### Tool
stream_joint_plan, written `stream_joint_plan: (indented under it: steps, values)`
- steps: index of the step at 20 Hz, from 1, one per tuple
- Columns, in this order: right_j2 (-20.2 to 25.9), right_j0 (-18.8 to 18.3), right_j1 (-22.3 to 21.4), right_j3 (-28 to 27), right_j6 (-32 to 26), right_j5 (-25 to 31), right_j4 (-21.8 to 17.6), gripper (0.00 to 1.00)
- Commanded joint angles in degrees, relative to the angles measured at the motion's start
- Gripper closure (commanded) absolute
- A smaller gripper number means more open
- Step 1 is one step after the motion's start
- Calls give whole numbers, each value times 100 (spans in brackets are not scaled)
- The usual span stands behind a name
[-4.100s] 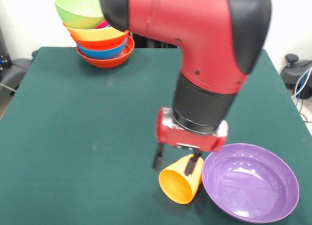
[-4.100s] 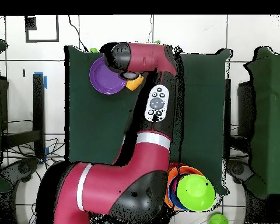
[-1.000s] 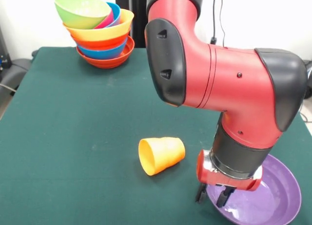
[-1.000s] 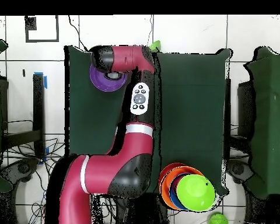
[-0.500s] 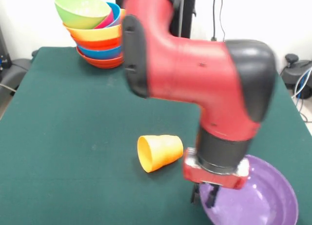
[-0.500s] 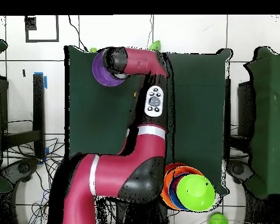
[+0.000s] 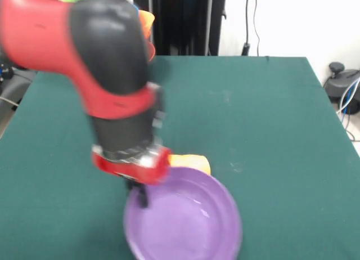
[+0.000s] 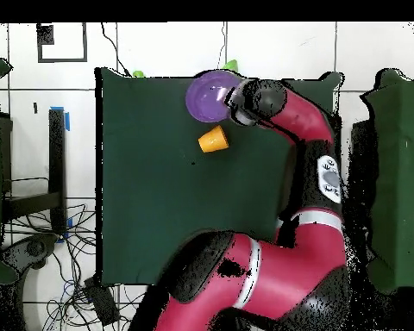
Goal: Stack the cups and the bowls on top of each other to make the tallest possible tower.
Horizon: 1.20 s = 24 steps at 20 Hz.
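The large purple bowl [image 7: 188, 223] sits at the table's near edge in the front view, and my gripper [image 7: 139, 193] is shut on its left rim. From overhead the purple bowl [image 8: 207, 96] lies at the table's top edge with the gripper [image 8: 235, 110] at its right rim. The small orange cup [image 7: 191, 161] lies on its side just behind the bowl, and it shows as the orange cup [image 8: 213, 140] below the bowl in the overhead view. My arm hides most of the tower [image 7: 147, 22]; only orange and green rims peek out at top left.
The green table [image 7: 270, 113] stretches to the right of the bowl. A black post [image 7: 180, 21] stands behind the table, and cables [image 7: 346, 91] hang at the right edge. A small green object [image 8: 230, 65] sits at the table's top edge in the overhead view.
The arm has swung far left in the front view, carrying the purple bowl from the right side to just in front of the cup. The cup has shifted farther back.
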Motion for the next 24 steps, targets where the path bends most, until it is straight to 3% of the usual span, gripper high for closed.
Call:
stream_joint_plan:
  steps: [1,4,7,9,11,14,18,21,24]
  values:
    - [1445,-525,-553,1382,-2319,246,-469,100]
    - [1831,-845,-547,1426,-2519,752,-412,100]
    - [2473,-1391,-563,1781,-2705,823,-171,100]
    - [2926,-1786,-599,2111,-2742,399,-78,100]
    - [3159,-1996,-591,2169,-2731,343,-124,100]
    - [3391,-2156,-552,2026,-2976,316,-437,100]
    - [2975,-1936,-495,1411,-3001,871,-1100,100]
    - [3062,-2137,-614,1732,-3362,348,-1581,100]
    - [3293,-2615,-1098,2459,-3891,-220,-2194,100]
